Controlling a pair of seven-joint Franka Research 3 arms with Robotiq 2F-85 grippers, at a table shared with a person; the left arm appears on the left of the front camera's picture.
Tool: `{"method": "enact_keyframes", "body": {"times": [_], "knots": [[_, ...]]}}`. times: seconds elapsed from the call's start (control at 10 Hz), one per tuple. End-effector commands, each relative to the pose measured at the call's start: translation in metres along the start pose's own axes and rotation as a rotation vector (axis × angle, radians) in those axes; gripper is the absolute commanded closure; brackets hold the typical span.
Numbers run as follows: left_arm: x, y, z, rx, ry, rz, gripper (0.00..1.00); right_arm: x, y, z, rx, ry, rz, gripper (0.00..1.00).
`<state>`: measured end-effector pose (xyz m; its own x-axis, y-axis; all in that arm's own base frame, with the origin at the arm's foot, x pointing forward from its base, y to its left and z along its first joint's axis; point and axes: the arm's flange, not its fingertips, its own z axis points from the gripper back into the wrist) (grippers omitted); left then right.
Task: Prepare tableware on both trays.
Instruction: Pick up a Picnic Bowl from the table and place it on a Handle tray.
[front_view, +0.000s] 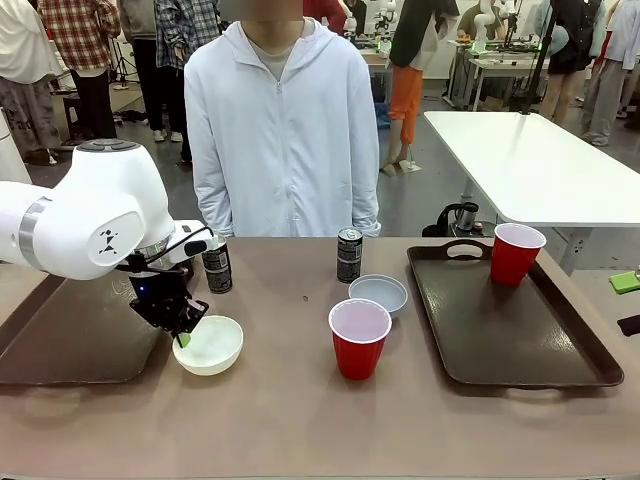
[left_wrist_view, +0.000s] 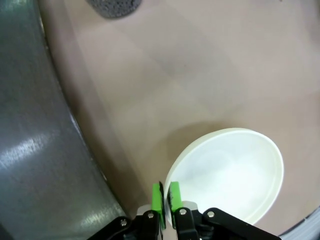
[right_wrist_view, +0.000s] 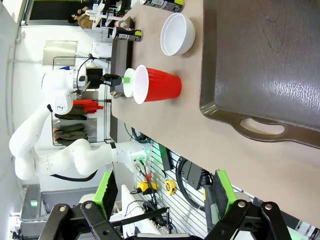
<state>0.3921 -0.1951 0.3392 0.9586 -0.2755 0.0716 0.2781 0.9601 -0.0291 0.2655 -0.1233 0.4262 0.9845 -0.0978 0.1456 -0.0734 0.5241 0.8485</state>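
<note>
My left gripper (front_view: 183, 336) is shut on the near-left rim of the cream-white bowl (front_view: 210, 346), which sits on the table just right of the left tray (front_view: 60, 345). In the left wrist view the green pads (left_wrist_view: 158, 196) pinch the bowl (left_wrist_view: 227, 172) at its rim. A pale grey-blue bowl (front_view: 379, 294) and a red cup (front_view: 359, 338) stand mid-table. One dark can (front_view: 217, 266) is behind my left gripper, another can (front_view: 349, 255) farther right. The right tray (front_view: 500, 330) holds a second red cup (front_view: 516, 253). My right gripper (right_wrist_view: 165, 200) is open off the table's edge, beside the right tray (right_wrist_view: 265, 60).
A person in a white hooded jacket (front_view: 282, 130) stands at the far side of the table, hands out of sight. A white table (front_view: 540, 165) stands behind at the right. Bare tabletop lies along the front edge (front_view: 300, 430).
</note>
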Motion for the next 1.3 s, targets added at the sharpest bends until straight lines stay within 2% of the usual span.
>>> {"method": "enact_keyframes", "body": {"times": [0.0, 0.2, 0.5, 0.7, 1.0, 1.2], "knots": [[-0.001, -0.001, 0.001, 0.046, 0.031, 0.012, 0.90, 0.001, 0.000, 0.000, 0.016, -0.006, 0.001, 0.00], [-0.008, -0.005, 0.013, 0.033, 0.021, 0.003, 0.90, 0.001, 0.000, 0.000, 0.016, -0.006, 0.001, 0.00], [-0.045, -0.016, 0.070, -0.065, 0.019, -0.056, 0.90, 0.001, 0.000, 0.000, 0.016, -0.006, 0.001, 0.00], [-0.062, -0.017, 0.105, -0.079, 0.030, -0.061, 0.90, 0.001, 0.000, 0.000, 0.016, -0.006, 0.001, 0.00], [-0.070, -0.011, 0.138, -0.147, -0.013, -0.066, 0.90, 0.001, 0.000, 0.000, 0.016, -0.006, 0.001, 0.00], [-0.065, 0.006, 0.147, -0.192, -0.021, -0.050, 0.90, 0.001, 0.000, 0.000, 0.016, -0.006, 0.001, 0.00]]}}
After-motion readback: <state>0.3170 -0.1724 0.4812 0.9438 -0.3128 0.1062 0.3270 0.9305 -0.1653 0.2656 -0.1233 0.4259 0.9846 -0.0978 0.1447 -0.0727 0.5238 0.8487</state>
